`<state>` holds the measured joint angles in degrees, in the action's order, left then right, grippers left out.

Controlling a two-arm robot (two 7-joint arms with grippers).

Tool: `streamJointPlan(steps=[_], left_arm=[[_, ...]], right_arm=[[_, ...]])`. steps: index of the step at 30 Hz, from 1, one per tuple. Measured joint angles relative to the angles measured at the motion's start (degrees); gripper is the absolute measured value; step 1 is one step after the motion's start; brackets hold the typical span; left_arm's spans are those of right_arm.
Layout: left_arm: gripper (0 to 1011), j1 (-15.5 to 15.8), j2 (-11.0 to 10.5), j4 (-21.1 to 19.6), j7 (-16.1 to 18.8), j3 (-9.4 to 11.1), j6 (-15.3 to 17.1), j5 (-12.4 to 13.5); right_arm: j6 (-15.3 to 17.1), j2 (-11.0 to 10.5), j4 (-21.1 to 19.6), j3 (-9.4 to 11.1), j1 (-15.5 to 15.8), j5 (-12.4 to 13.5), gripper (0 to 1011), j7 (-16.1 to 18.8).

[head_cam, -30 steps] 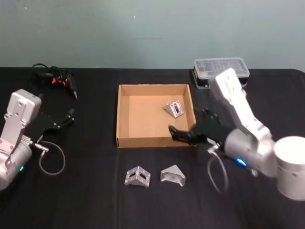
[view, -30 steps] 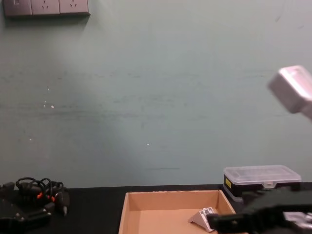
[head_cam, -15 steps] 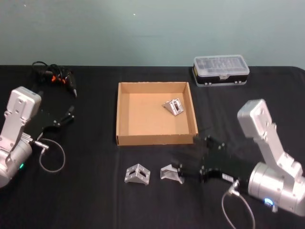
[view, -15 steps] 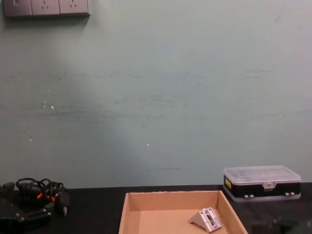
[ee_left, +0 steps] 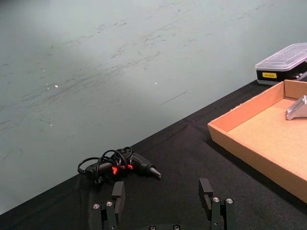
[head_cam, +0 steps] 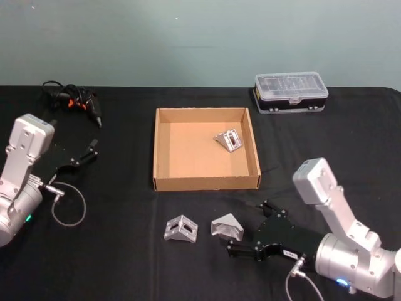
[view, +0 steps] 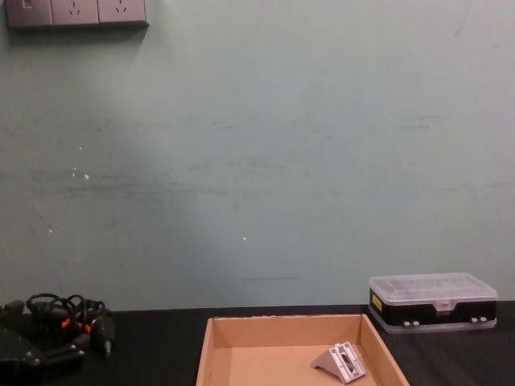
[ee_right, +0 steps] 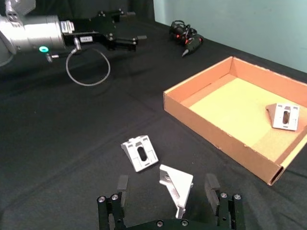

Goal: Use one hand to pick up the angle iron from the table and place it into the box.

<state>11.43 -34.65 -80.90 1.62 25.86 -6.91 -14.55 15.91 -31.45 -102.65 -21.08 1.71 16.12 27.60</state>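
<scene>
Two silver angle irons lie on the black table [head_cam: 125,263] in front of the tan box [head_cam: 164,150]: one to the left [head_cam: 181,229] and one to the right [head_cam: 227,227]. My right gripper [head_cam: 247,229] is low over the table, open, beside the right-hand iron. In the right wrist view that iron [ee_right: 176,184] lies between the spread fingers [ee_right: 211,184], with the other iron [ee_right: 140,152] farther off. A third angle iron [head_cam: 228,140] rests inside the box near its far right corner. My left gripper [head_cam: 78,158] hangs open at the table's left side.
A plastic case with a clear lid [head_cam: 291,93] stands behind the box on the right. A black device with looped cables and orange marks [head_cam: 72,103] lies at the back left. A grey cable loop [head_cam: 67,207] hangs from the left arm.
My right arm has swung from the box's front right corner down to the front of the table, bringing its open gripper to the right-hand angle iron. The left arm has stayed put.
</scene>
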Motion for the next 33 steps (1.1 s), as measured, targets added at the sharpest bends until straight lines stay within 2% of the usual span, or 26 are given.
streamJointPlan(steps=[9, 18, 33], left_arm=[[1011, 0.00, 0.00, 0.00, 0.00, 0.00, 0.00, 0.00], [1011, 0.00, 0.00, 0.00, 0.00, 0.01, 0.00, 0.00], [1011, 0.00, 0.00, 0.00, 0.00, 0.00, 0.00, 0.00]], right_arm=[[-1.81, 0.99, 3.80, -2.97, -2.18, -1.12, 1000, -1.15], [-4.04, 2.62, 6.85, -3.69, -2.87, -0.95, 1002, -2.21], [-4.96, 4.37, 9.63, -5.01, -3.66, -1.75, 1002, -3.26]])
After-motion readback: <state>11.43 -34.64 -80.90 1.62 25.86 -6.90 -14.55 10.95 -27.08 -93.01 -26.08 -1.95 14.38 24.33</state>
